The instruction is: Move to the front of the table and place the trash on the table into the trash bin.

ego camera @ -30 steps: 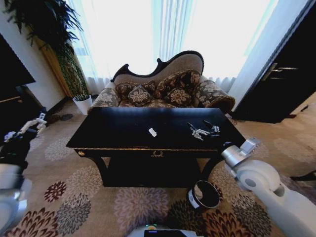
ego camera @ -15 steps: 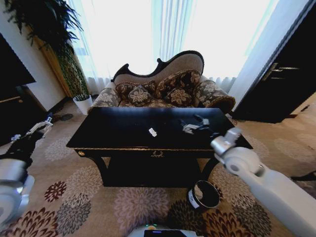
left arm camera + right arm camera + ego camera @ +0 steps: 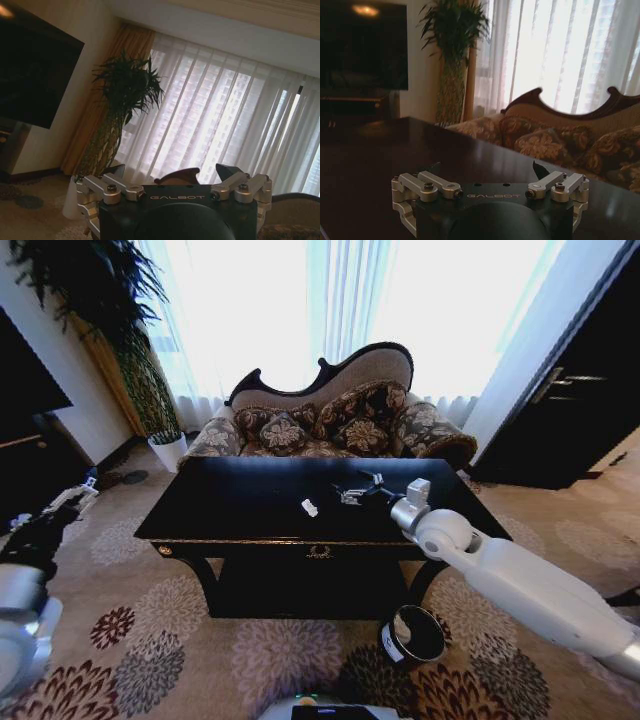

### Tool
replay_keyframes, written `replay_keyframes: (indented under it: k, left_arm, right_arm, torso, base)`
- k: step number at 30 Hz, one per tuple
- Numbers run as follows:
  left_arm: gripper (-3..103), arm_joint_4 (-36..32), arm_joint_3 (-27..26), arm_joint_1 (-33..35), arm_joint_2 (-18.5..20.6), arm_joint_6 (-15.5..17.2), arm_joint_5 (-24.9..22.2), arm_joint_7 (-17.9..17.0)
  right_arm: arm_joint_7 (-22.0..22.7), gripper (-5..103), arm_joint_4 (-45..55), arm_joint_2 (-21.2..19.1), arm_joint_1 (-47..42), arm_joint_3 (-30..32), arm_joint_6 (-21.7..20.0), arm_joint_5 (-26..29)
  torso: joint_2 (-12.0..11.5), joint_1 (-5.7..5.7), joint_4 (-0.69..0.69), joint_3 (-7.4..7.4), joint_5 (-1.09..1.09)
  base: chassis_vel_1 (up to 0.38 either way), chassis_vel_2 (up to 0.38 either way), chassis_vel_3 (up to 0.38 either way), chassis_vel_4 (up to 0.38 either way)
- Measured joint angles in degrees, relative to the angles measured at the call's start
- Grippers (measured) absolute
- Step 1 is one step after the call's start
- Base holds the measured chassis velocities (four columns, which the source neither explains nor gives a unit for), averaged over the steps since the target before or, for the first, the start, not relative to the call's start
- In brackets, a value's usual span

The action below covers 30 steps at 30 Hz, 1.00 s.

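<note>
My right gripper [image 3: 356, 490] is over the table [image 3: 240, 502], fingers spread wide, nothing in them; the right wrist view confirms the wide gap with glossy top and the sofa beyond. The white paper scrap [image 3: 309, 507] lies at about 8 o'clock from the fingertips, close but apart. I can't pick out the rest of the trash from here; some may sit under my forearm. The trash bin [image 3: 414, 635] stands on the carpet just off the table's front right leg, at 5 o'clock from the scrap.

Risks:
- Scrap is small, flat and light on a slick top. A shallow close could skid it toward the front edge, which is near.
- Coming down too hard would put fingertips into the lacquer.
- My forearm crosses the right half of the top low; a careless swing could sweep unseen litter off the right end.
- The bin mouth is small and partly tucked by the leg; the drop needs to clear the table edge first.

Room: open tabletop at 9 o'clock, sofa [image 3: 330, 420] tight behind at 12, carpet free around the bin. Left gripper [image 3: 62, 502] is parked at my left, well off the table, fingers apart, empty.
</note>
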Motion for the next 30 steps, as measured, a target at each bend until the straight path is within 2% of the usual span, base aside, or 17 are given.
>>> replay_keyframes:
  k: [2,8,13,19,22,26,30]
  left_arm:
    - [100,-0.1,-0.1,0.2,-0.6,-0.1,1.0,0.4]
    - [100,-0.8,-0.2,0.8,-1.3,-0.2,1.5,0.7]
    - [100,-0.4,-1.0,0.8,-0.7,-0.3,1.5,0.8]
    - [100,-0.2,-1.0,0.7,-1.0,-0.3,1.6,0.8]
    - [100,-0.6,-1.0,0.8,-1.6,-0.4,1.7,0.8]
    - [100,-0.8,-1.1,1.0,-1.8,-0.5,1.7,0.8]
    - [100,-0.9,-1.1,1.1,-2.2,-0.5,2.0,0.8]
  right_arm:
    - [0.0,100,-1.1,-0.2,4.1,-4.3,-1.0,1.2]
    - [-0.1,100,-3.1,1.4,10.0,-10.5,-3.8,3.5]
    - [0.9,100,-4.3,4.3,15.0,-16.7,-9.4,4.2]
    - [2.7,100,-5.1,6.9,18.3,-19.5,-13.6,5.7]
    - [5.3,100,-5.0,7.9,20.5,-21.1,-17.0,6.1]
    - [7.1,100,-5.5,9.4,21.7,-22.3,-18.3,6.0]
    - [7.3,100,-6.9,10.5,22.0,-23.6,-18.5,3.3]
  torso:
    - [0.0,0.00,0.00,0.00,-0.01]
    - [0.0,-0.01,0.02,0.00,-0.01]
    - [0.0,-0.01,0.01,0.00,0.00]
    - [0.0,0.00,0.02,0.00,0.00]
    - [0.0,-0.01,0.02,0.00,-0.02]
    - [0.0,-0.01,0.01,-0.01,0.00]
    - [0.0,-0.01,0.02,-0.01,-0.01]
  base:
    - [0.000,0.000,0.000,0.000]
    - [0.000,0.000,0.000,0.000]
    - [0.000,0.000,0.000,0.000]
    - [0.000,0.000,0.000,0.000]
    - [0.000,0.000,0.000,0.000]
    - [0.000,0.000,0.000,0.000]
    - [0.000,0.000,0.000,0.000]
